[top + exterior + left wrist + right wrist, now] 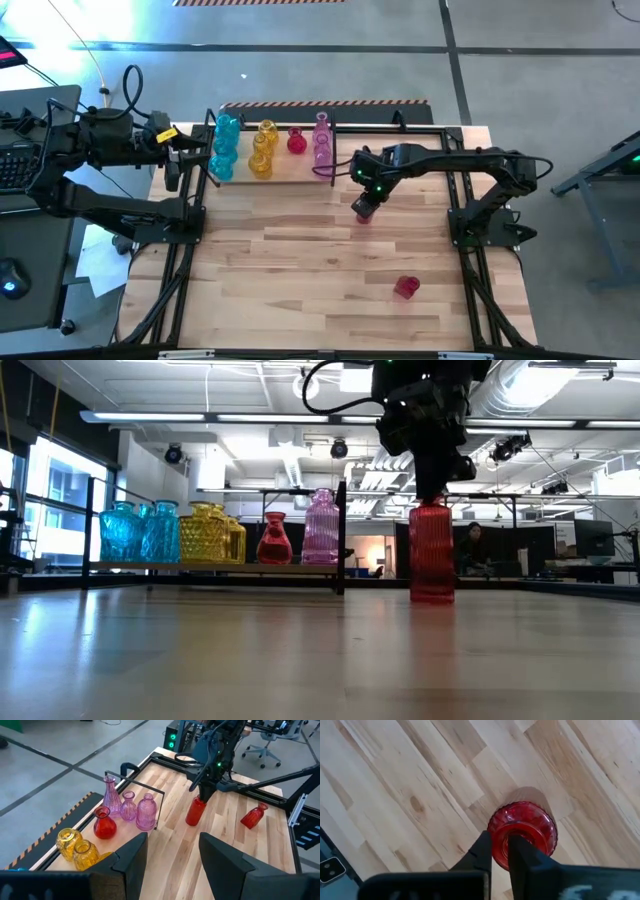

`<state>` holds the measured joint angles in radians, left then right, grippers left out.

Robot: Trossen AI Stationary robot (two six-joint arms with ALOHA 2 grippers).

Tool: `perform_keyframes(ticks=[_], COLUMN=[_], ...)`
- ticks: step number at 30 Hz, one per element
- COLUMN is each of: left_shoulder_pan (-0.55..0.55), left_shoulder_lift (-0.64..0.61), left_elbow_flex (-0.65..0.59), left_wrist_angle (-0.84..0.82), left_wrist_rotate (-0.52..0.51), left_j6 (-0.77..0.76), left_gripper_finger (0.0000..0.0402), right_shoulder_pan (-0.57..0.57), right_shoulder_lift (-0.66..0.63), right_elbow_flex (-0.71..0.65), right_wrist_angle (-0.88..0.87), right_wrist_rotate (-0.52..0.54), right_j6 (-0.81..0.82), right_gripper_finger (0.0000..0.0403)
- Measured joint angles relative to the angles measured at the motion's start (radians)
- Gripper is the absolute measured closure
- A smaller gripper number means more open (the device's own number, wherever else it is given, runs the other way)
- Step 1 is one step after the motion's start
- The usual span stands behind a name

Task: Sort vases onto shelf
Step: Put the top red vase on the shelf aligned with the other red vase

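We see the right gripper point(364, 208) directly above a tall red vase point(432, 552) that stands upright on the tabletop point(300, 270), off the open end of the shelf point(270, 172) and apart from it. From the right wrist, its two dark fingers point(482, 851) are pinched close together on the rim of that vase point(522, 834), one finger inside the mouth and one outside, so the pincer is nearly shut and has hold of the neck. The vase base sits on the wood.

On the shelf we count cyan vases point(140, 532) at the end farthest from the tall red vase, then yellow vases point(212, 533), then a small bulbous red vase point(274, 540), and pink vases point(136, 809) at the end nearest it.

A second red vase point(406, 287) lies tipped on its side on the tabletop, well apart from the shelf and beyond the gripped vase as seen from the shelf.

The left gripper point(172, 855) waits at the cyan end of the shelf, its fingers partly open with nothing between them.
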<state>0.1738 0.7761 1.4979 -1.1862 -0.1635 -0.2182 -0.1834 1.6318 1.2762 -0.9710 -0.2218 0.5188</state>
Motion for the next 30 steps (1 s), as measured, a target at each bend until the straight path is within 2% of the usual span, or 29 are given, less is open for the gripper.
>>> perform_keyframes(ticks=[5,9,15,20,28,29,30], left_shoulder_pan=[0.000,0.000,0.000,0.000,0.000,0.000,0.000], left_shoulder_lift=[0.000,0.000,0.000,0.000,0.000,0.000,0.000], left_elbow_flex=[0.000,0.000,0.000,0.000,0.000,0.000,0.000], left_wrist_angle=[0.000,0.000,0.000,0.000,-0.061,-0.073,-0.082], left_wrist_rotate=[0.000,0.000,-0.025,-0.067,-0.072,-0.072,-0.072], left_j6=[-0.002,-0.031,-0.059,-0.060,-0.050,-0.050,-0.050], left_gripper_finger=[0.0232,0.0232,0.0232,0.0232,0.0232,0.0232,0.0232], right_shoulder_pan=[0.015,0.030,0.030,0.027,-0.014,-0.020,-0.027], right_shoulder_lift=[0.003,0.013,0.026,0.130,0.475,0.512,0.514], right_elbow_flex=[0.013,0.069,0.242,0.485,1.041,1.084,1.058], right_wrist_angle=[0.002,-0.006,0.000,-0.023,-0.261,-0.266,-0.208], right_wrist_rotate=[0.004,-0.010,-0.067,-0.066,-0.066,-0.061,-0.063], right_j6=[0.024,0.019,-0.006,-0.086,-0.217,-0.235,-0.241], right_gripper_finger=[0.0380,0.0387,0.0398,0.0398,0.0399,0.0400,0.0400])
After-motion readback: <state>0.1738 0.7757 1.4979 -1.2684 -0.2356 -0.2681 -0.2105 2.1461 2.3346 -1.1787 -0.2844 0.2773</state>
